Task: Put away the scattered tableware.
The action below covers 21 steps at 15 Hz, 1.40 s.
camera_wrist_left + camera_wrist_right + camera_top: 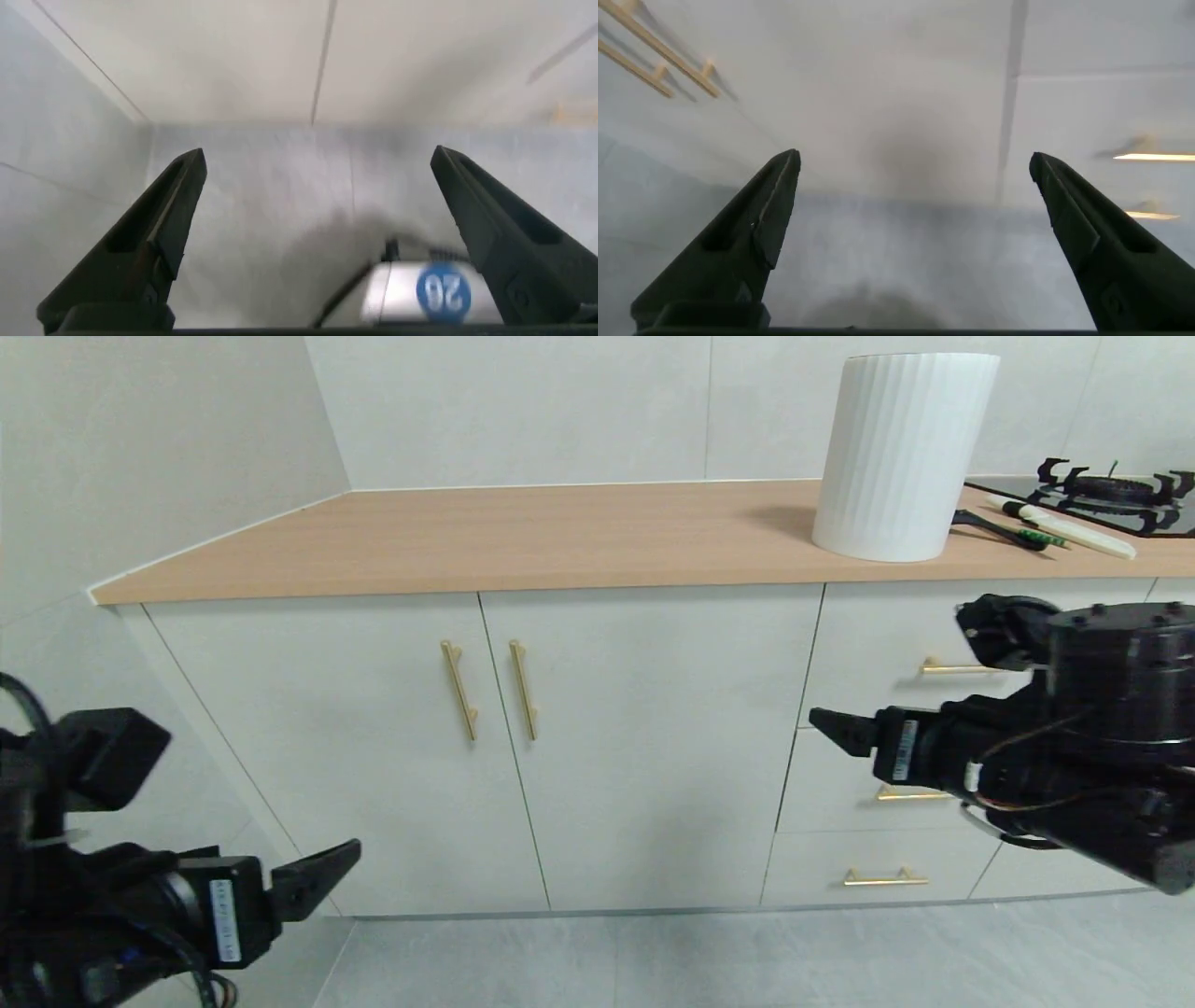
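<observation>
Locating utensils [1074, 532] above the right gripper [913, 161]
They lie slantwise on the counter [513, 537] by the white holder [901, 457]; right arm nearer, it and left gripper [318, 154] gape empty

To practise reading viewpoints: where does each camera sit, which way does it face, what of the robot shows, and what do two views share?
Head view: on the robot's head, facing forward and down at white cabinet doors under a light wooden countertop; left arm and right arm show.
Left wrist view: on the left wrist, facing grey tiled floor below the cabinet; its open jaws show.
Right wrist view: on the right wrist, facing the cabinet fronts; its open jaws show.
Shared: brass bar handles, in head and right wrist views.
</observation>
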Available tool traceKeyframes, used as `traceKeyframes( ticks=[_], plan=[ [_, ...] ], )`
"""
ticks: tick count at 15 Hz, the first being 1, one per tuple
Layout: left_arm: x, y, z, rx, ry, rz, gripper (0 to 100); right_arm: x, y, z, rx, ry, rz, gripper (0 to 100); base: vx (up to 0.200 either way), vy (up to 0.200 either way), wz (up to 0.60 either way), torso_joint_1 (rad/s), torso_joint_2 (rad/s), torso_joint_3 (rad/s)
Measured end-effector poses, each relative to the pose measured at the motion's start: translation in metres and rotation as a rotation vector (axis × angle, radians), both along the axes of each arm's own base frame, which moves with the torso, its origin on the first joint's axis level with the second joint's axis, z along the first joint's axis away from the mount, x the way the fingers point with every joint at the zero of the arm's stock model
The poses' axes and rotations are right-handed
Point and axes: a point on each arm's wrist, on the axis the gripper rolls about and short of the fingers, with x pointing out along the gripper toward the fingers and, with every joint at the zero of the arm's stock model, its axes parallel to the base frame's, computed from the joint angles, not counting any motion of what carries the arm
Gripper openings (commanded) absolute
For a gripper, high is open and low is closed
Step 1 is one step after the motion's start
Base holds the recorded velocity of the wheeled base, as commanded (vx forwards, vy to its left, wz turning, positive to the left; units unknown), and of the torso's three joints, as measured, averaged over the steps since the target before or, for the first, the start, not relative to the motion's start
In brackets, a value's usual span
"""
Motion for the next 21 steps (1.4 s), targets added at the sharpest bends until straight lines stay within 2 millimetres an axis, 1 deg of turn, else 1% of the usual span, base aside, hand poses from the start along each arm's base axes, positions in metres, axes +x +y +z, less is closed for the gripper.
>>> traceKeyframes(
  ticks=[2,4,7,8,11,13,14,16,18,21],
  plan=[
    [-0.026,0.021,0.008,0.014,-0.099,0.011,100,-0.036,-0.027,0.011,-0.032,-0.077,-0.030,100,0.000,0.000,0.00,0.000,0.00,0.000],
    [-0.056,0.041,0.011,0.047,-0.205,0.017,100,-0.072,-0.056,0.018,-0.055,-0.160,-0.059,100,0.000,0.000,0.00,0.000,0.00,0.000],
    [-0.105,0.065,0.007,0.100,-0.386,0.046,100,-0.126,-0.104,0.016,-0.092,-0.303,-0.189,100,0.000,0.000,0.00,0.000,0.00,0.000],
    [-0.119,0.070,0.004,0.123,-0.443,0.072,100,-0.144,-0.117,0.014,-0.102,-0.354,-0.240,100,0.000,0.000,0.00,0.000,0.00,0.000],
    [-0.152,0.077,-0.009,0.170,-0.570,0.166,100,-0.198,-0.139,0.004,-0.172,-0.485,-0.367,100,0.000,0.000,0.00,0.000,0.00,0.000],
    [-0.165,0.077,-0.020,0.189,-0.615,0.228,100,-0.229,-0.145,-0.010,-0.214,-0.533,-0.429,100,0.000,0.000,0.00,0.000,0.00,0.000],
    [-0.168,0.077,-0.024,0.184,-0.629,0.259,100,-0.241,-0.147,-0.017,-0.225,-0.563,-0.458,100,0.000,0.000,0.00,0.000,0.00,0.000],
    [-0.172,0.076,-0.029,0.179,-0.644,0.301,100,-0.252,-0.146,-0.028,-0.245,-0.593,-0.510,100,0.000,0.000,0.00,0.000,0.00,0.000],
    [-0.175,0.074,-0.036,0.197,-0.650,0.342,100,-0.259,-0.143,-0.042,-0.266,-0.611,-0.534,100,0.000,0.000,0.00,0.000,0.00,0.000],
    [-0.172,0.072,-0.061,0.235,-0.605,0.353,100,-0.251,-0.141,-0.079,-0.296,-0.536,-0.513,100,0.000,0.000,0.00,0.000,0.00,0.000]
  ],
)
